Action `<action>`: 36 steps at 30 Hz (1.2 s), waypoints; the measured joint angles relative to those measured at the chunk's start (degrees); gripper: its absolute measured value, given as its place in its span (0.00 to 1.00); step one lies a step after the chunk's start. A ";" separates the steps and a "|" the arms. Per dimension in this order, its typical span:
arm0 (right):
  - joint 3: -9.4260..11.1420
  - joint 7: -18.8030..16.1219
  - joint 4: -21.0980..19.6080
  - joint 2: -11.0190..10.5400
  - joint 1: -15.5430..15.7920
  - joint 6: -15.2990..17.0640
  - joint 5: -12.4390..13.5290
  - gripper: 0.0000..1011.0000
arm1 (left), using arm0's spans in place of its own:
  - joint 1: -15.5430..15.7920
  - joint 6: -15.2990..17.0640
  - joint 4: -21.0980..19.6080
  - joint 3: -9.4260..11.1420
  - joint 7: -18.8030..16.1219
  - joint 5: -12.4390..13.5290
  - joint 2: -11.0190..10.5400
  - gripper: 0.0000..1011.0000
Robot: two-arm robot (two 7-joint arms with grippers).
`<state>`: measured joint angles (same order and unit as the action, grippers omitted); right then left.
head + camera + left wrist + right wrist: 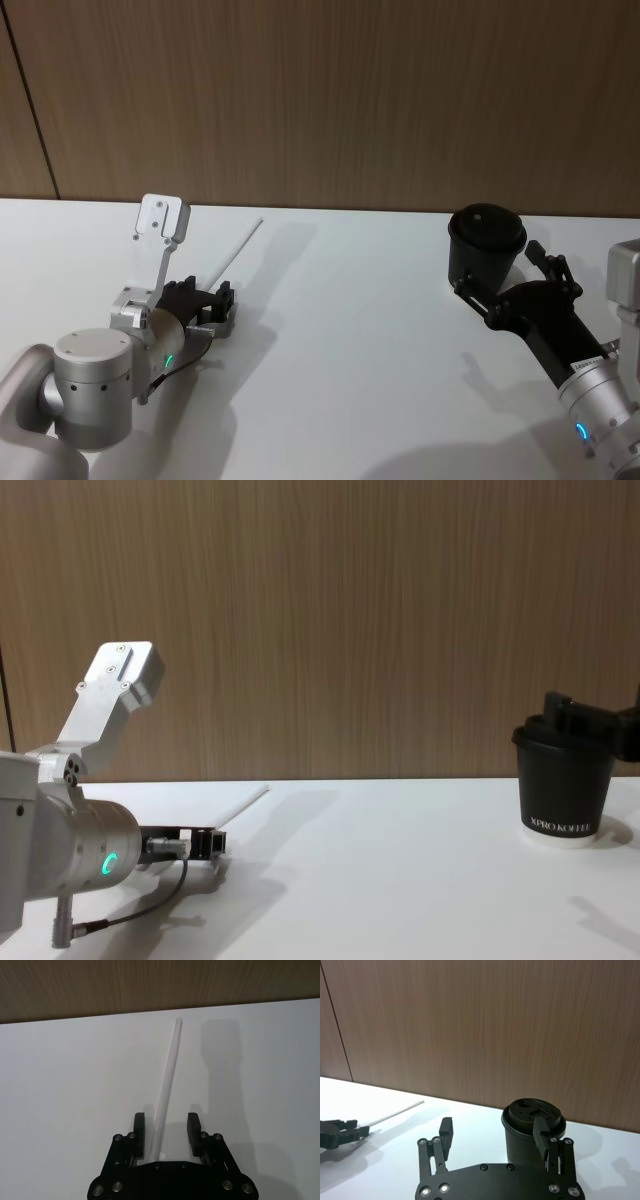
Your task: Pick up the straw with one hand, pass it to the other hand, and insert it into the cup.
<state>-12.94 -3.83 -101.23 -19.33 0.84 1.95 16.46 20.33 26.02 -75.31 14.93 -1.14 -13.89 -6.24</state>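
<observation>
Left jaws: apart astride thin white straw (169,1080) (off-centre); centre it, then close.
Right jaws: apart, seemingly empty, near black lidded cup (520,1142).

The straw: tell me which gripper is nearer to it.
Left. The left gripper straddles the straw at one end, fingers open; the right gripper sits far across the table, at the cup.

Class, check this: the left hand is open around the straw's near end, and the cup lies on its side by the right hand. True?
No. The cup stands upright, lid on top, as the chest view shows. The left hand is open around the near end of the straw, with the right hand by the cup.
</observation>
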 joint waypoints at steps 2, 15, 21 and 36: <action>0.00 0.00 0.00 0.00 0.00 0.00 0.00 0.99 | 0.00 0.00 0.00 0.00 0.00 0.00 0.00 0.51; 0.00 0.00 0.00 0.00 0.00 0.00 0.00 0.99 | 0.00 0.00 0.00 0.00 0.01 -0.01 0.00 0.42; 0.00 0.00 0.00 0.00 0.00 0.00 0.00 0.99 | 0.00 0.01 0.00 0.00 0.02 -0.01 0.00 0.38; 0.00 0.00 0.00 0.00 0.00 0.00 0.00 0.99 | 0.00 0.06 0.00 0.00 0.03 0.00 0.00 0.29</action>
<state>-12.94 -3.83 -101.23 -19.33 0.84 1.95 16.46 20.33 26.08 -75.32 14.93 -1.11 -13.89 -6.25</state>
